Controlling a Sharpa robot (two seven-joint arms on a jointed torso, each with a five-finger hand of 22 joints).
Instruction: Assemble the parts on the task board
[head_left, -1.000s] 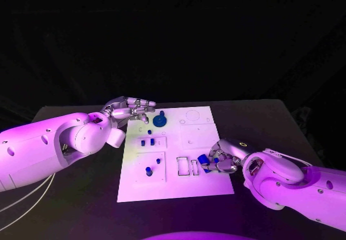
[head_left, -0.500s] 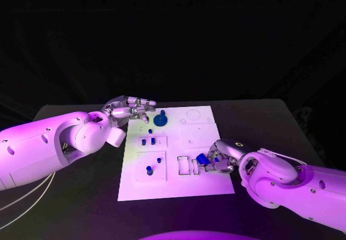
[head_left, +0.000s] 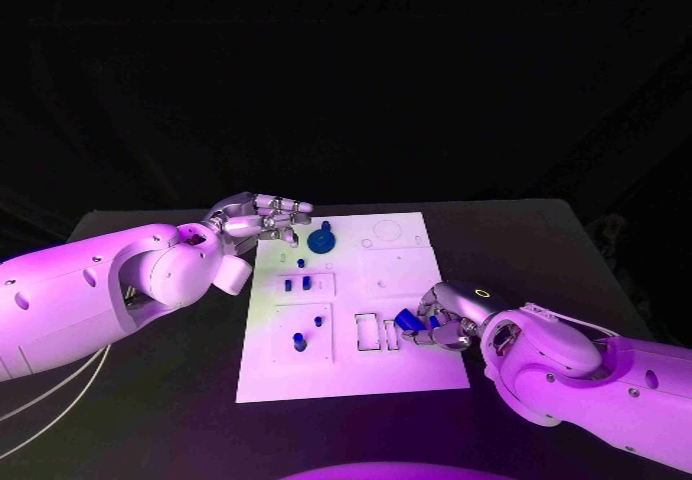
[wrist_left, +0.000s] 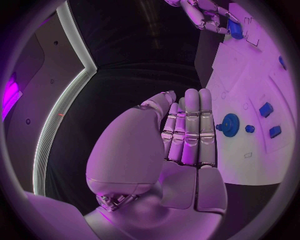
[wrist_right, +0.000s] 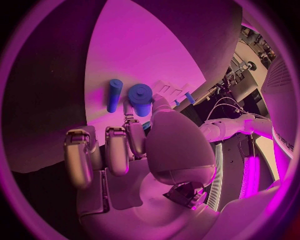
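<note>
While the right hand (head_left: 440, 322) pinches a short blue peg (wrist_right: 140, 98) at its fingertips, I think it should turn the peg upright and lower it slowly over a slot near the right edge of the white board (head_left: 346, 375). A second blue peg (wrist_right: 114, 95) lies flat on the board just beside those fingers. The left hand (head_left: 264, 219) hovers at the board's far left corner, grasping nothing, near the blue gear (head_left: 320, 240).

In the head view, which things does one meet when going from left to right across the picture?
Left robot hand → blue gear-shaped part → bare right side of the task board → right robot hand, holding a blue part.
</note>
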